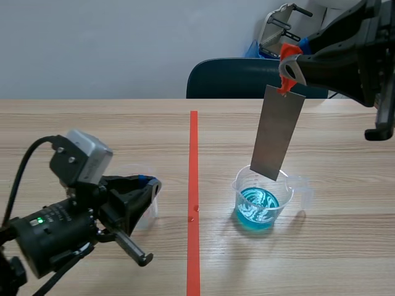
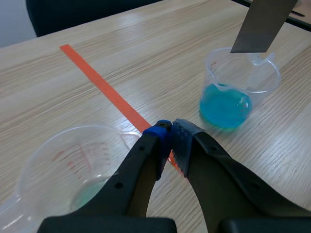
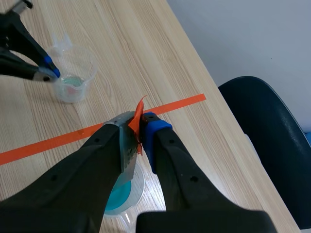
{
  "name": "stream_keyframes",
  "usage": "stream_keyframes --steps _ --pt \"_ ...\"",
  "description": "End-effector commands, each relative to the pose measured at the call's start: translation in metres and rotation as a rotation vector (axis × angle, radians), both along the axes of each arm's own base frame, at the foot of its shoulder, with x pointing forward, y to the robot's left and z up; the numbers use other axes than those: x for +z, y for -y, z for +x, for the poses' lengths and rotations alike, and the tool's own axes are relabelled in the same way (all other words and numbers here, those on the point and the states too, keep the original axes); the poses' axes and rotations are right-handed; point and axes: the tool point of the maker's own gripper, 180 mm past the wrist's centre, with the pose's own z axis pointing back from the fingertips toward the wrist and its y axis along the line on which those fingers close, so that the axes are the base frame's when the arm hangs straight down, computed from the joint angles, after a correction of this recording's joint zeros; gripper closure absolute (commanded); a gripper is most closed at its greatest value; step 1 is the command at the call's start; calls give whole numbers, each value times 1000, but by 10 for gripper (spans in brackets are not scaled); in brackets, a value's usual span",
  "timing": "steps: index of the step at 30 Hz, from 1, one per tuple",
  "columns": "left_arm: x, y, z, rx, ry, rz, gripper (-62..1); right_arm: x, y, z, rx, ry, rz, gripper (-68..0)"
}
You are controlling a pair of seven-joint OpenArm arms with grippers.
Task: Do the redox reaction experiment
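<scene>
Scene view: strip held over the blue beaker, the dip itself not yet made.
The right end effector (image 1: 287, 66) is clamped on the orange tab of a flat, dull grey metal strip (image 1: 278, 132). The strip hangs slightly tilted, its lower end over the mouth of the clear plastic beaker (image 1: 287, 192) and clear of the blue liquid. Next, I judge, comes a straight lowering without knocking the light beaker on the wood-grain worktop (image 1: 111, 129). The left end effector (image 1: 150, 185) is closed on nothing beside a nearly empty clear cup (image 2: 60, 158).
</scene>
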Motion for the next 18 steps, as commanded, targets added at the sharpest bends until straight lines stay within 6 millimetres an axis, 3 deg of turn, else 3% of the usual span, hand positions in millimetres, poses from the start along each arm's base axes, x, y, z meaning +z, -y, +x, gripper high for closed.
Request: stream_keyframes --steps 1,18 --pt "8 12 7 3 31 -34 -25 9 -3 0 10 25 15 -8" --pt "-15 88 51 -41 37 -65 -25 9 -3 0 10 25 16 -8"
